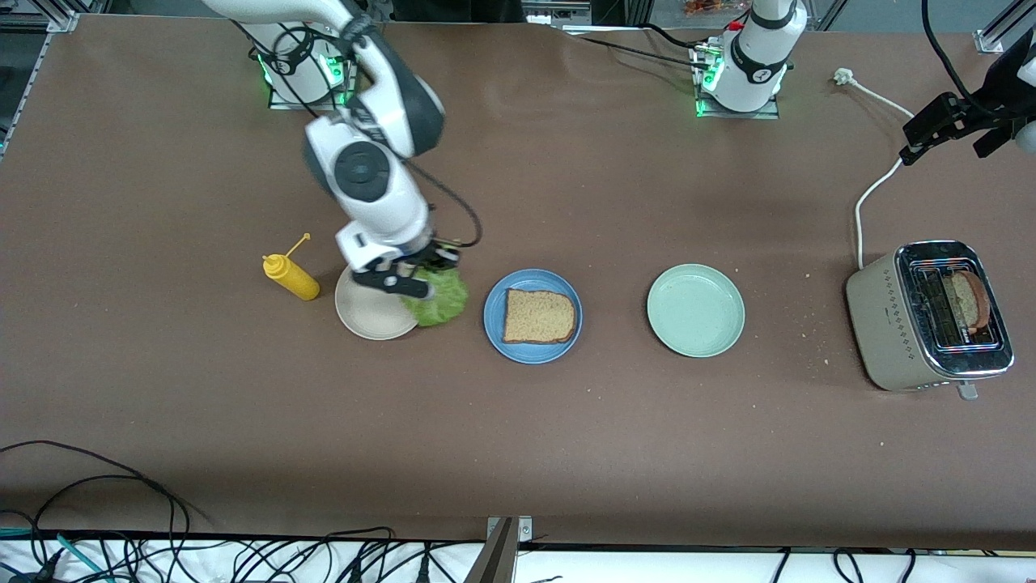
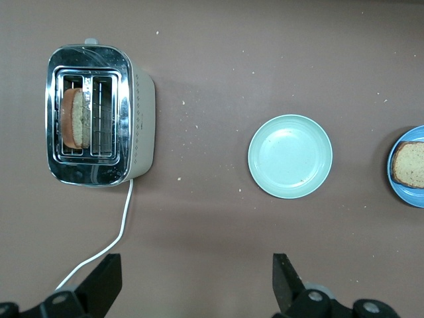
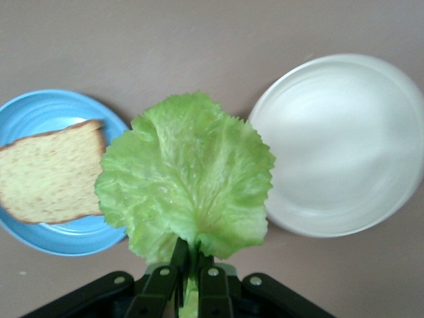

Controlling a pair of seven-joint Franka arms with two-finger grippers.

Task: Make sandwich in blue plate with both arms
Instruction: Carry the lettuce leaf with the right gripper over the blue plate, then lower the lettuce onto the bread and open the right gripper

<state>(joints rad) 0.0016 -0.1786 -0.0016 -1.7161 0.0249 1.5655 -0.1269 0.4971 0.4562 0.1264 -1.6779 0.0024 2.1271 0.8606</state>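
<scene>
My right gripper (image 1: 421, 279) (image 3: 192, 248) is shut on the stem of a ruffled green lettuce leaf (image 1: 439, 298) (image 3: 189, 172). The leaf hangs over the gap between the beige plate (image 1: 368, 316) (image 3: 338, 146) and the blue plate (image 1: 495, 320) (image 3: 40, 109). One square brown bread slice (image 1: 539, 316) (image 3: 50, 172) lies flat on the blue plate. My left gripper (image 1: 945, 146) (image 2: 195, 265) is open and empty, held high over the table at the left arm's end. A second bread slice (image 1: 971, 298) (image 2: 74, 118) stands in one slot of the toaster (image 1: 931, 316) (image 2: 99, 126).
A pale green plate (image 1: 695, 310) (image 2: 290, 156) sits bare between the blue plate and the toaster. A yellow mustard bottle (image 1: 290, 275) lies beside the beige plate, toward the right arm's end. The toaster's white cord (image 1: 870, 194) runs over the table toward the left arm's base.
</scene>
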